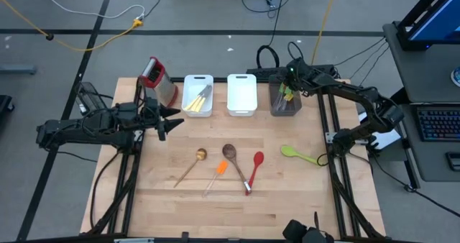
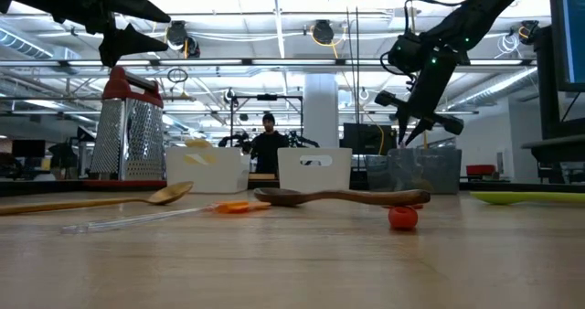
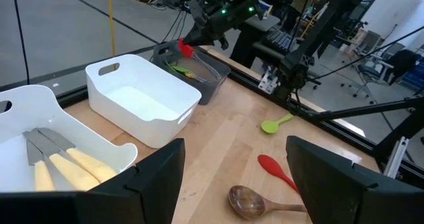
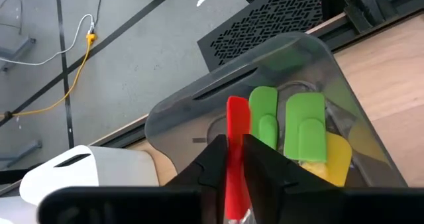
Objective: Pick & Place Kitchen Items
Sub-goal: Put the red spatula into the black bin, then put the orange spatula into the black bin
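Over the grey bin: right gripper (image 4: 233, 159) hangs above the grey bin (image 1: 285, 103), fingers pressed together on a red spatula (image 4: 236, 134), pinching its blade, handle pointing down into the bin.
Right fingers: nearly closed, only the red blade's thickness between them; both pads touch the blade.
Below the right gripper: two green spatulas (image 4: 289, 124) and a yellow spatula (image 4: 336, 156) already lie in the grey bin, just beside the red blade.
Left gripper: left gripper (image 1: 167, 120) waits level above the table's left side, just beside the box grater (image 1: 157, 80), fingers (image 3: 142, 184) spread wide and holding nothing.
Ahead of the left gripper: first white bin (image 1: 197, 95), with pale-handled knives (image 3: 56, 166) lying in it.
Past that bin: second white bin (image 1: 241, 94), between the knife bin and the grey bin; nothing shows in it.
Table (image 1: 172, 207) middle, well apart from both grippers: light wooden spoon (image 1: 191, 165), orange spatula (image 1: 216, 174), dark wooden spoon (image 1: 233, 159) and red spoon (image 1: 254, 170), lying close together.
Nearer the right arm's base: lime-green spoon (image 1: 300, 154), alone on the table.
Background: a person (image 2: 269, 144) in dark clothes stands beyond the table in the low view.
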You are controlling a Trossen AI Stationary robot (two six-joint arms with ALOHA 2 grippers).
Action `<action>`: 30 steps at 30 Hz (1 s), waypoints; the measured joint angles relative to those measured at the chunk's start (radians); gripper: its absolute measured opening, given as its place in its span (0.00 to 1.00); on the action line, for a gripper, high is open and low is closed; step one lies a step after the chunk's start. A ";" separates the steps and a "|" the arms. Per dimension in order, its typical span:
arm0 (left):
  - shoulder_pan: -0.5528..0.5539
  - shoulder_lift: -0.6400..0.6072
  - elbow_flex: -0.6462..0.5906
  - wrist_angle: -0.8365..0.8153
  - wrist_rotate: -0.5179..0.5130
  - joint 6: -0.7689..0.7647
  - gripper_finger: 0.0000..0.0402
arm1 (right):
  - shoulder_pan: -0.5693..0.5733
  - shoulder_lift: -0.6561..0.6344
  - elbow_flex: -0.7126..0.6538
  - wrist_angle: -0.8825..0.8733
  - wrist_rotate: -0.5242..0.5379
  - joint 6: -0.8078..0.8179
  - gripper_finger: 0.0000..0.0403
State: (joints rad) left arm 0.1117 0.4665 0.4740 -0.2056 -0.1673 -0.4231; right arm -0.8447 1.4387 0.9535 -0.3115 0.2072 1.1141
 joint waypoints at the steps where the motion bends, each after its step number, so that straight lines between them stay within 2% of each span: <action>1: 0.000 0.000 0.000 0.000 0.000 0.000 0.67 | -0.001 0.000 0.000 0.000 0.000 0.000 0.12; 10: 0.000 0.000 0.000 0.000 0.000 0.000 0.67 | -0.006 -0.002 0.000 0.000 -0.001 -0.002 0.29; 13: 0.000 0.000 0.000 0.000 0.000 0.000 0.67 | -0.006 -0.022 0.000 0.008 -0.013 -0.036 0.32; 16: 0.000 0.000 0.000 0.000 0.000 0.000 0.67 | -0.002 -0.049 0.000 0.043 -0.071 -0.099 0.32; 21: 0.000 0.000 0.000 0.000 0.000 0.000 0.67 | 0.034 -0.116 0.000 0.050 -0.145 -0.190 0.26; 27: 0.000 0.000 0.000 0.000 0.000 0.000 0.67 | 0.109 -0.183 0.000 0.023 -0.157 -0.275 0.03; 30: 0.000 0.000 0.000 0.001 0.000 0.000 0.67 | 0.154 -0.206 0.000 0.029 -0.159 -0.282 0.02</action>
State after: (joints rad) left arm 0.1116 0.4667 0.4740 -0.2050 -0.1673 -0.4235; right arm -0.6904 1.2325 0.9531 -0.2820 0.0484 0.8322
